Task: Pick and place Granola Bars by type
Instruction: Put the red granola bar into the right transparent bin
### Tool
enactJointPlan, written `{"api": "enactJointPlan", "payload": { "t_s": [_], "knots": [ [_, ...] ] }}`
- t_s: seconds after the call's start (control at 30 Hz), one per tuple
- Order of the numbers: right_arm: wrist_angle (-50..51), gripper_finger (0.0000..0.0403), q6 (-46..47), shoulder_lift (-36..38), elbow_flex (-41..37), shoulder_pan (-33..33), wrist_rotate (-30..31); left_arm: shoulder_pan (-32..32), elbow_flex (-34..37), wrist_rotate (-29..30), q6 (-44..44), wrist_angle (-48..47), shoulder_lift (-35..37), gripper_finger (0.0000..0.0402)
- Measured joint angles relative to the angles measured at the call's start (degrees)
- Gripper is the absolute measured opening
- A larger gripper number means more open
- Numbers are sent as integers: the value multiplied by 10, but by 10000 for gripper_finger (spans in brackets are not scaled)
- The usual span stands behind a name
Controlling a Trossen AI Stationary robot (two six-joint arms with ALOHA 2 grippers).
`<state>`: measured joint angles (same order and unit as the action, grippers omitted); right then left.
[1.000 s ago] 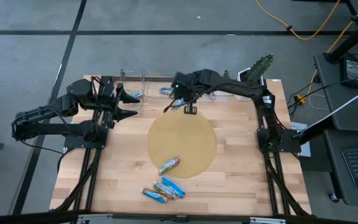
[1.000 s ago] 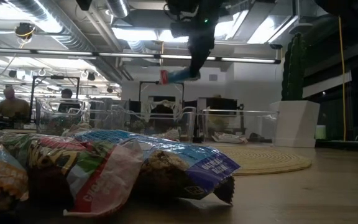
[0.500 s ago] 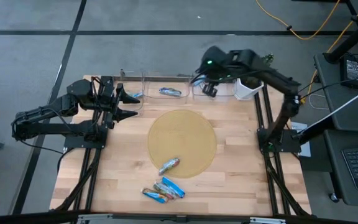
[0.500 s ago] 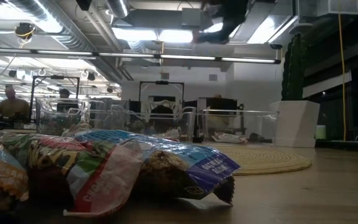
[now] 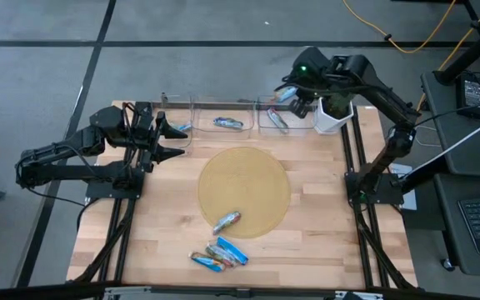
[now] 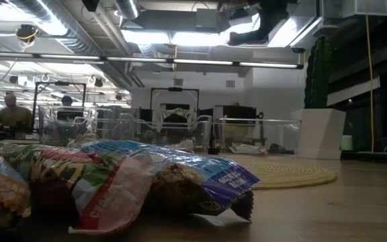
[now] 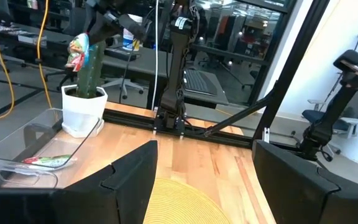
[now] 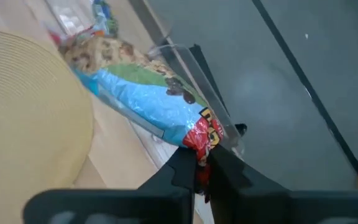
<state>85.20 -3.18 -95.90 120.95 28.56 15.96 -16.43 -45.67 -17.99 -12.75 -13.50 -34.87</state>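
From above, the right gripper (image 5: pixel 293 94) hangs over the clear plastic bin (image 5: pixel 283 118) at the far right of the wooden worktop (image 5: pixel 315 208), fingers pinched on a shiny blue-wrapped granola bar (image 5: pixel 285 93); it is probably held high there so the bar can drop in with its own kind. A second clear bin (image 5: pixel 223 117), at the middle of the far edge, holds one wrapped bar (image 5: pixel 228 123). Another bar (image 5: pixel 227 221) lies on the near rim of the round tan woven mat (image 5: pixel 244 190), and a small heap of bars (image 5: pixel 218 254) sits near the worktop's near edge, unsorted. The left gripper (image 5: pixel 177 140) waits at the left edge, fingers spread wide and empty.

At worktop height, the heap (image 6: pixel 113 185) fills the foreground; the bins stand at the far edge.

The left wrist camera shows the right-hand bin (image 7: pixel 23 146) with a bar (image 7: pixel 47 160) in it, beside a white pot holding a green cactus (image 7: pixel 84 93).

The right wrist camera shows the blue bar (image 8: pixel 142 93) clamped by its red end, above the bin's rim
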Motion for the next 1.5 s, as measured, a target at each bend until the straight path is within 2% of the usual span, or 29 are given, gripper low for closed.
{"api": "enactJointPlan", "payload": {
  "t_s": [0.2, 0.37, 0.6, 0.87, 1.03, 1.17, 1.33, 1.5],
  "knots": [
    [-5, 18, -18, 0, -14, 43, 0, 0, 0, 1, 0, 0, 0, 253],
    [-7, 30, -31, 0, -42, 76, -1, 0, 0, 1, 0, 0, 0, 253],
    [-42, 17, -39, 0, -106, 110, -36, 0, 0, 1, 0, 0, 0, 253],
    [-105, 32, -49, 0, -191, 127, -56, 0, 0, 1, -9, 0, 0, 253],
    [-152, 17, -60, 0, -247, 130, -64, 0, 0, 2, -15, 0, 0, 253],
    [-190, 18, -63, 0, -283, 130, -97, 0, 0, 2, -15, 0, 0, 253],
    [-221, 31, -64, 0, -319, 130, -102, 0, 0, 5, -15, 0, 0, 253],
    [-244, 17, -76, 0, -347, 134, -115, 0, 0, 5, -15, 0, 0, 253]
  ]
}}
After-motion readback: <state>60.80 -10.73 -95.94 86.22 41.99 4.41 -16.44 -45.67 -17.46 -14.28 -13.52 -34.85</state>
